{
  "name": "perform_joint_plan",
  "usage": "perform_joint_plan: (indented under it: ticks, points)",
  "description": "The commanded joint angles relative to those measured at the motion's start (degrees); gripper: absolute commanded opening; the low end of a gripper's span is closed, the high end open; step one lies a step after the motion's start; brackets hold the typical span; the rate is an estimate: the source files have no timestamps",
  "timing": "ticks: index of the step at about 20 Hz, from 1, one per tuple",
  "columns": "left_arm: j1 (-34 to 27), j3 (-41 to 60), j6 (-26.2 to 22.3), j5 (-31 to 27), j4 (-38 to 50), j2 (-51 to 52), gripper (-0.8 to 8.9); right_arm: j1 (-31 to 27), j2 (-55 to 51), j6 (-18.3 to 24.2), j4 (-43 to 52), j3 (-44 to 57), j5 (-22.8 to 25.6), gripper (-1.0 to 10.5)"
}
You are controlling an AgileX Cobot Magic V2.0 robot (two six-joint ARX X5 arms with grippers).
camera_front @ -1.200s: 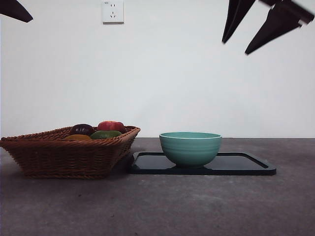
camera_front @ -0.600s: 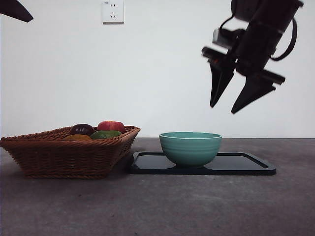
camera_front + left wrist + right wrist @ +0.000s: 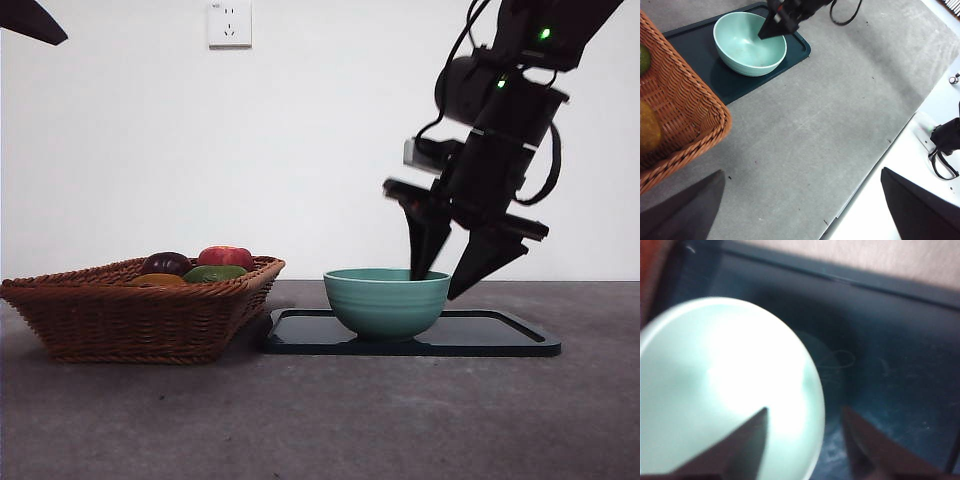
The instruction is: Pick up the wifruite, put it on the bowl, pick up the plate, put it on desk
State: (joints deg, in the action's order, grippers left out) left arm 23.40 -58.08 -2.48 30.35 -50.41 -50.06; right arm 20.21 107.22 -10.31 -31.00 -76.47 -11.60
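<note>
The teal bowl (image 3: 386,300) stands empty on a flat black plate (image 3: 500,335) on the grey desk (image 3: 320,420). My right gripper (image 3: 435,283) is open and astride the bowl's right rim, one jaw inside and one outside; the right wrist view shows the bowl (image 3: 715,385) and the plate (image 3: 890,355) under the gripper (image 3: 804,412). The golden-brown wifruite (image 3: 158,280) lies in the wicker basket (image 3: 130,320), also seen in the left wrist view (image 3: 647,131). My left gripper (image 3: 805,210) is open and empty, high at the left.
The basket also holds a dark purple fruit (image 3: 166,263), a red fruit (image 3: 225,256) and a green fruit (image 3: 214,273). The basket's right corner touches the plate's left end. A wall socket (image 3: 229,23) is on the white back wall.
My right arm has come down from the top right corner and to the left, so its open jaws now straddle the bowl's right rim. Bowl, plate and basket have not moved.
</note>
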Motion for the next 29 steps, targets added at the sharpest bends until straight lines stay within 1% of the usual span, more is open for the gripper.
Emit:
perform_joint_plan:
  ticks: [1,3,7,10,14,16,20,23,26,29]
  points:
    - [0.3,-0.6,-1.0,0.4,0.3,-0.2,4.96,0.3,1.1,0.5,1.7,-1.2,1.6,0.8]
    - [0.3,-0.6,-1.0,0.4,0.3,-0.2,4.96,0.3,1.1,0.5,2.5,-1.2,1.6,0.1]
    - [0.3,-0.6,-1.0,0.4,0.3,-0.2,4.96,0.3,0.3,0.5,2.6,-1.2,1.6,0.1]
    - [0.3,-0.6,-1.0,0.4,0.3,-0.2,4.96,0.2,-3.0,0.6,2.7,-1.3,1.6,0.1]
    - [0.3,-0.6,-1.0,0.4,0.3,-0.2,4.96,0.2,-10.7,0.5,1.0,-1.3,1.6,0.1]
    - [0.3,-0.6,-1.0,0.4,0.3,-0.2,4.96,0.3,-15.1,0.7,-2.3,-1.3,1.3,0.1]
    - [0.3,-0.6,-1.0,0.4,0.2,-0.2,4.96,1.2,-24.5,3.3,-11.7,-1.2,1.2,0.1]
    - [0.3,-0.6,-1.0,0.4,0.2,-0.2,4.96,2.6,-31.0,3.5,-17.6,-0.9,1.6,0.1]
    - [0.3,-0.6,-1.0,0.4,0.0,-0.2,4.96,5.0,-37.6,3.5,-18.4,3.2,1.7,0.1]
    - [0.3,-0.6,-1.0,0.4,-0.2,-0.2,4.96,8.2,-42.2,2.3,-17.0,10.8,3.2,0.1]
